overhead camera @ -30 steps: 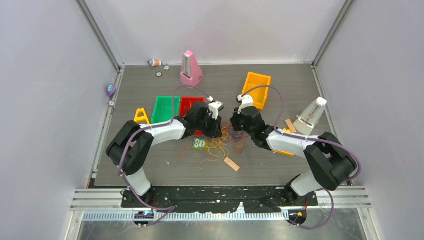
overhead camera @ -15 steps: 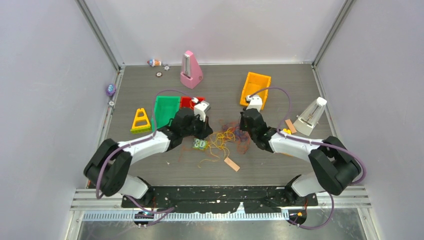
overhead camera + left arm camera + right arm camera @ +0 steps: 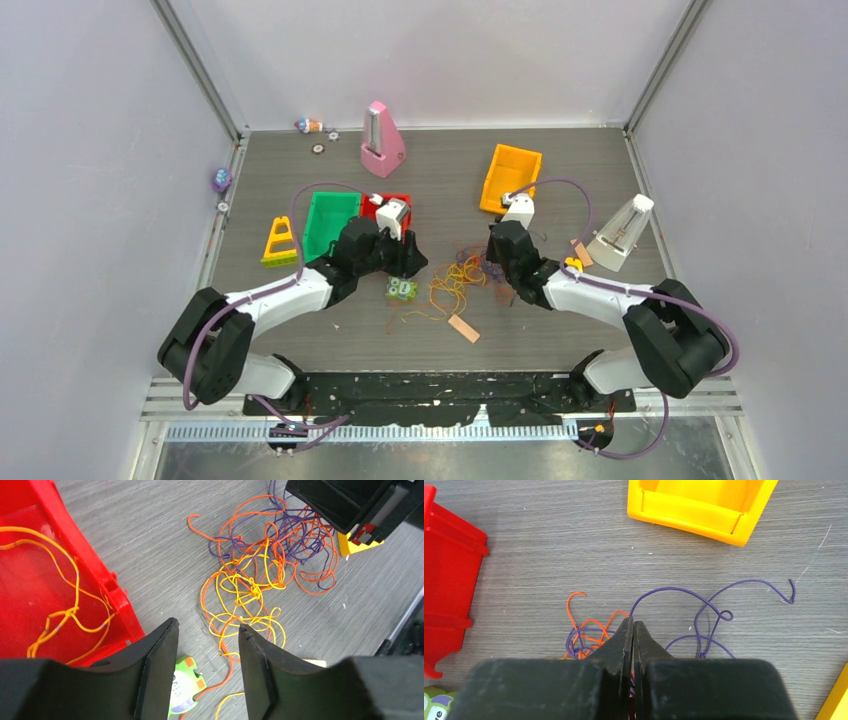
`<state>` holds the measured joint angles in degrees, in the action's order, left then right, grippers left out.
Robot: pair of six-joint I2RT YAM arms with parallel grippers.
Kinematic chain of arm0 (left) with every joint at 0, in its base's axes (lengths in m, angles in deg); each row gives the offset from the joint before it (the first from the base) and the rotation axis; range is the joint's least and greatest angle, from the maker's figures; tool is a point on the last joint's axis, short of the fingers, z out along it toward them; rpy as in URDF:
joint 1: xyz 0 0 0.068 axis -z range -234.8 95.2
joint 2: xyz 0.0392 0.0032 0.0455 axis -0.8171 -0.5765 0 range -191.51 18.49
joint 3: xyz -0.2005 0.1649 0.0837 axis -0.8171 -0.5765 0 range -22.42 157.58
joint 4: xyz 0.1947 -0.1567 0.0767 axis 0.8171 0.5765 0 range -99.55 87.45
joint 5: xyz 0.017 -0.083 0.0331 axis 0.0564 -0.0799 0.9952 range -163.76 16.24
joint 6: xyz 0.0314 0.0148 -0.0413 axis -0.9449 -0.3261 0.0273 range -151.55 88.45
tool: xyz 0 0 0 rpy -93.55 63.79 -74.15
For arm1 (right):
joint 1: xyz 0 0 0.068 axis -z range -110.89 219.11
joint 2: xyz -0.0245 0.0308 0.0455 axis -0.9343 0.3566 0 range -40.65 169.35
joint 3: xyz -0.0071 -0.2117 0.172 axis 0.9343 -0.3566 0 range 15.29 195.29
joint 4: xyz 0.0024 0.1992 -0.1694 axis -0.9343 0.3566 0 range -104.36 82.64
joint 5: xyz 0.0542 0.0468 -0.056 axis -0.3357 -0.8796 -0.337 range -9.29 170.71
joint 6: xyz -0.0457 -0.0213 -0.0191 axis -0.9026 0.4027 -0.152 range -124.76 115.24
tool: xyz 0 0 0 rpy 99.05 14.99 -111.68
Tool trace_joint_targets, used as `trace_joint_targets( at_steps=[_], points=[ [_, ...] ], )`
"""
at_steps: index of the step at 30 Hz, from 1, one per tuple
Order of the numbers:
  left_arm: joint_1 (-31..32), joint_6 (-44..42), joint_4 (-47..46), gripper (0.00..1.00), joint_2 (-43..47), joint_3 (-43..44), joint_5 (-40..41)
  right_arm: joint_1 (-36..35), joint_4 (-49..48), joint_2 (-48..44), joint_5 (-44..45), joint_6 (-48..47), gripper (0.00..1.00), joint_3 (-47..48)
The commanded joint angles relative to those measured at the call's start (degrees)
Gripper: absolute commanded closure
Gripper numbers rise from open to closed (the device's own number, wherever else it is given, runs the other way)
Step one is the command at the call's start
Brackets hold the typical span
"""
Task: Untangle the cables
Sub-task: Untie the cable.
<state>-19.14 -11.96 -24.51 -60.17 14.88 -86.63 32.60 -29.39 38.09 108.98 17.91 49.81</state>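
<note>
The left hand [image 3: 207,626] is spread open, with nothing between its fingers. It hangs over the bench [image 3: 150,530], just beside a red bin [image 3: 102,577]. A yellow strand [image 3: 67,612] lies in that bin. A small green card [image 3: 182,685] lies on the bench under the hand.

The right hand [image 3: 632,622] is pressed together. It is pinching a purple strand right at its tips. That strand curls away across the bench toward the right edge.

The cables [image 3: 255,575] lie in a loose heap between the two hands, near the middle of the bench. Orange, yellow and purple strands are mixed up together, with the purple ones on the right hand's side. A yellow bin [image 3: 694,505] sits farther off, toward the back edge.
</note>
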Motion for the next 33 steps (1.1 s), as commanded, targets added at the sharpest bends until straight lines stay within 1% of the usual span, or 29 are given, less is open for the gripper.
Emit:
trace_joint_targets(
  at_steps=[1, 2, 5, 6, 8, 9, 10, 11, 12, 14, 15, 17, 20, 23, 26, 29, 33],
  points=[
    [0.09, 3.74, 2.59, 0.42, 0.73, 2.50, 1.99, 0.08, -2.66, 0.72, -1.33, 0.74, 0.94, 1.08],
    [0.10, 4.18, 2.62, 0.33, 0.80, 2.40, 1.90, 0.05, -2.56, 0.80, -1.62, 1.04, 0.94, 1.08],
    [0.49, 4.88, 2.78, 0.13, 0.67, 2.44, 3.55, 0.06, -0.96, 1.17, -2.25, 1.98, 0.94, 0.98],
    [0.61, 5.00, 3.66, 0.10, 0.38, 2.90, 4.27, 0.04, -0.39, 1.05, -2.17, 2.62, 0.94, 0.98],
    [0.80, 5.00, 5.31, 0.09, -0.33, 4.16, 4.69, 0.13, 1.31, 0.77, -1.51, 2.98, 0.94, 0.71],
    [1.03, 5.06, 5.62, 0.09, -0.78, 4.53, 4.95, 0.13, 1.53, 0.70, -1.49, 2.98, 0.90, 0.43],
    [1.20, 5.10, 5.77, 0.10, -1.06, 4.86, 5.00, 0.19, 2.03, 0.80, -2.09, 2.81, 0.67, 0.36],
    [1.44, 5.18, 5.81, 0.10, -1.38, 5.15, 5.04, 0.25, 2.55, 0.93, -2.57, 2.46, 0.55, 0.43],
    [1.69, 5.31, 5.94, 0.11, -1.74, 5.54, 5.04, 0.35, 4.06, 1.16, -3.28, 2.46, 0.42, 0.76],
    [2.13, 5.52, 6.24, 0.13, -2.40, 6.20, 4.88, 0.51, 5.26, 0.64, -3.81, 2.35, 0.35, 0.23],
    [2.30, 5.74, 6.07, 0.13, -2.65, 6.41, 4.94, 0.73, 5.35, 0.19, -3.91, 2.34, 0.33, -0.18],
    [2.60, 6.19, 5.60, 0.14, -3.33, 6.75, 4.88, 1.78, 5.61, -1.31, -4.53, 2.80, 0.33, -1.61],
    [3.27, 6.90, 5.13, 0.15, -4.80, 7.93, 4.56, 4.13, 6.58, -2.36, -8.74, 3.48, 0.34, -3.37],
    [4.31, 7.01, 5.16, 0.16, -7.51, 10.15, 4.52, 5.60, 4.88, -1.83, -14.68, 3.96, 0.42, -5.49],
    [5.12, 7.05, 5.56, 0.17, -10.67, 13.50, 3.79, 5.81, 1.99, -0.74, -18.29, 4.32, 0.49, -6.54],
    [5.83, 6.93, 6.26, 0.25, -13.51, 16.87, 2.07, 5.90, 0.86, 0.61, -20.51, 4.55, 0.55, -6.59],
    [6.88, 6.61, 7.79, 0.36, -17.05, 20.88, 0.75, 6.16, -0.16, 0.52, -21.56, 4.78, 0.61, -6.88]
  ],
)
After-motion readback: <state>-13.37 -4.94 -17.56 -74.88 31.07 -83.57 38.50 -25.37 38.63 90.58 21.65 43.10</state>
